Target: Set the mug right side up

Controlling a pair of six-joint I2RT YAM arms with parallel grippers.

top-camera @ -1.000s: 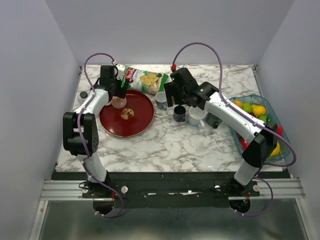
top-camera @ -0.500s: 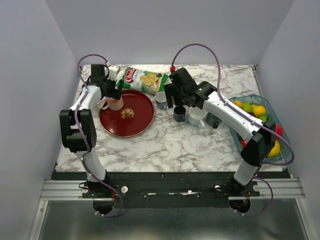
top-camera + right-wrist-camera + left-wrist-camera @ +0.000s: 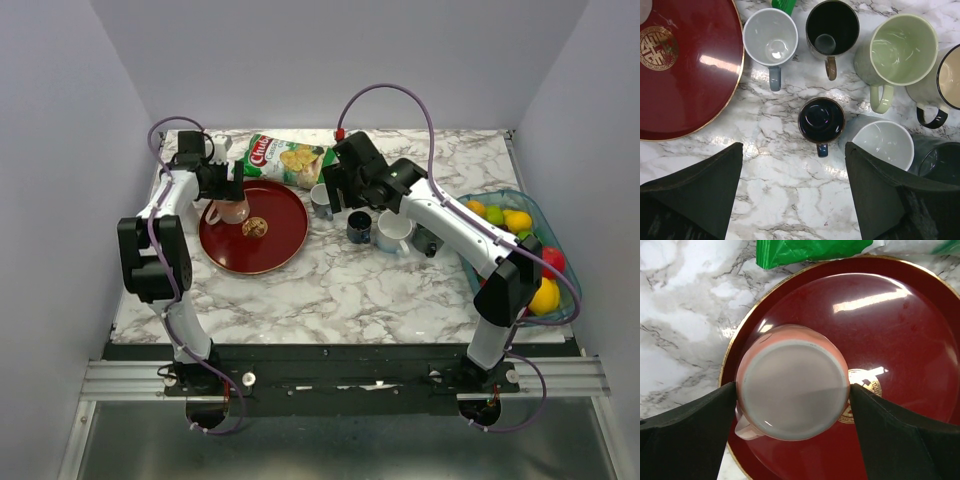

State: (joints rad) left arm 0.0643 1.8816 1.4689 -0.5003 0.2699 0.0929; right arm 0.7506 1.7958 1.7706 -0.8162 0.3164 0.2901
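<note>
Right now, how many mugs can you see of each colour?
Pink mug: 1
White mugs: 2
Pale green mug: 1
Cream mug: 1
Black mug: 1
Dark blue mug: 1
Dark grey mug: 1
Total: 8

**White marble counter boxed in by pale walls**

You are looking at a counter of white marble with grey veins, closed in by three plain walls. The back wall is flat pale grey. The left wall and right wall have a lilac tint and meet the counter at its side edges. Along the near edge you see a black strip, then an aluminium rail, and below it a dull grey metal sheet. Light comes from above, soft and even, with small bright glints on the marble.
</note>
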